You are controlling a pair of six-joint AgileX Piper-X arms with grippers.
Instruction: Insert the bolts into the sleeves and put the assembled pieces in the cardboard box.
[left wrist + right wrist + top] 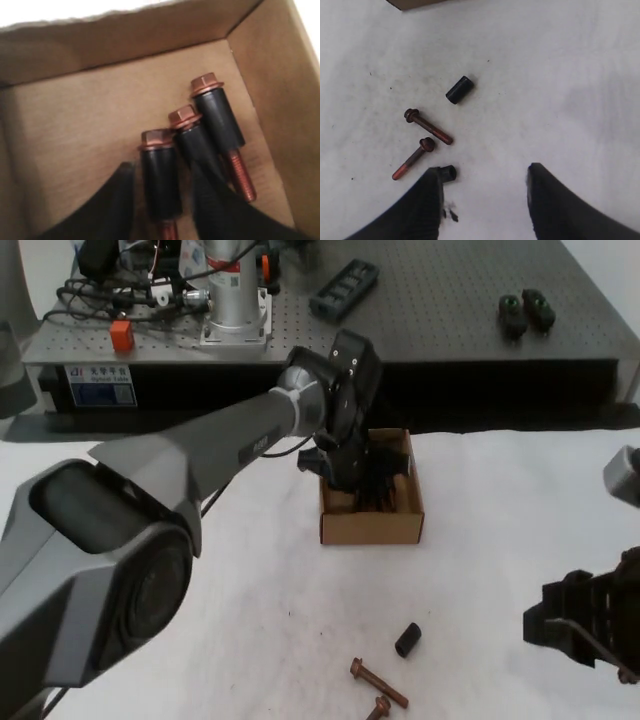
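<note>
**Left gripper down in the box, right gripper waiting by the loose parts**

Your big grey left arm (190, 465) sweeps from the lower left of the high view up to the centre. It hangs over the white bench top (250, 620). Just right of centre sits the brown, open-topped cardboard box (370, 525), and your left gripper (160, 167) is down inside it. Its fingers (117, 200) stand parted either side of one piece, with a sliver of gap on each side, so they grip nothing. On the box floor you have three assembled pieces, each a copper hex-head bolt through a black sleeve: one between the fingers (160, 192), one beside it (192, 137), one nearest the wall (217, 117).

At the lower right of the high view, your right gripper (485, 200) hovers high over the bench, spread wide and empty. Near the bottom centre of that view lie two bare copper bolts (428, 127) (413, 159), close together. A loose black sleeve (459, 89) lies just beyond them toward the box. A second black sleeve (449, 172) shows right beside one right fingertip in the right wrist view.
</note>
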